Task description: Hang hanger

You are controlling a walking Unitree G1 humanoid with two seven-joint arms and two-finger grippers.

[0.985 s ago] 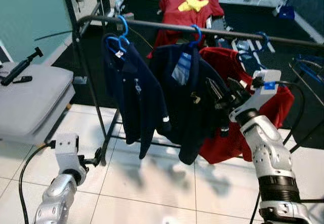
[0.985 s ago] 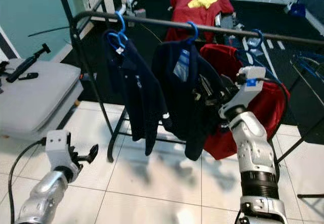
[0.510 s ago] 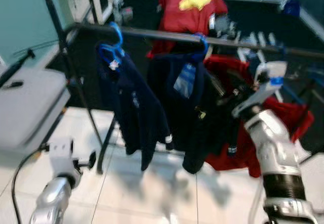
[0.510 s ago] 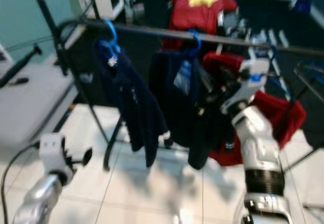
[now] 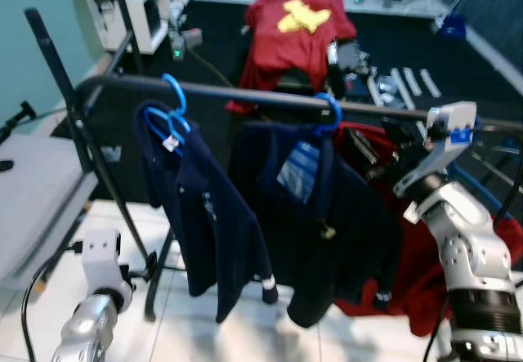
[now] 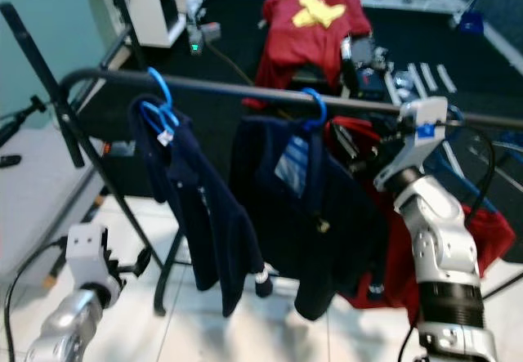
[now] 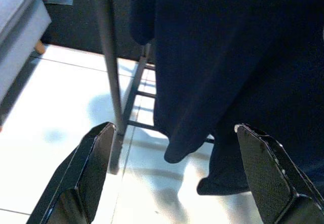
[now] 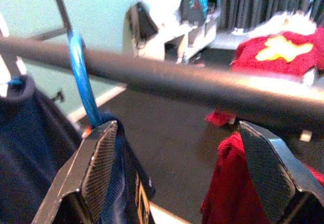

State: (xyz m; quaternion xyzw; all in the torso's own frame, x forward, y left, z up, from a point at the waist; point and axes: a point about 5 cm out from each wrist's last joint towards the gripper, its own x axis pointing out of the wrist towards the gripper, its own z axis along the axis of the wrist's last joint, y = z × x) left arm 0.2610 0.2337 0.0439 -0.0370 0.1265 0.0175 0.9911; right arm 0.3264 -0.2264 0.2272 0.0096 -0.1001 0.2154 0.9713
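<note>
- While our right arm reaches up beside the clothes rail (image 5: 245, 94), our right pincer (image 8: 172, 148) sits just under the bar, its two black fingers (image 8: 98, 168) spread wide with nothing between them.
- Through the right wrist camera we look straight across the rail, and a blue hanger hook (image 8: 81, 77) curls over the bar just beside one finger, apart from it.
- On the rail we see three garments hung: a navy shirt (image 5: 204, 215) on a blue hanger (image 5: 167, 113) towards our left, a second navy shirt (image 5: 319, 215) on another blue hanger (image 5: 328, 113) in the middle, and a red garment (image 5: 433, 288) nearest our right arm.
- The middle shirt carries a pale blue tag (image 5: 298, 170) at its collar.
- Down low on our left, the left pincer (image 7: 174, 178) hangs near the white tiled floor (image 7: 50, 113), fingers (image 7: 93, 163) wide apart, holding nothing.
- Ahead of it stands the rack's dark upright leg (image 7: 109, 67), with the hem of a navy shirt dangling just past it.
- Beyond the rail, a red shirt with a yellow print (image 5: 298, 19) lies draped over a raised object, well apart from the rack.
- A grey cushioned seat (image 5: 33, 198) sits off to our left.
</note>
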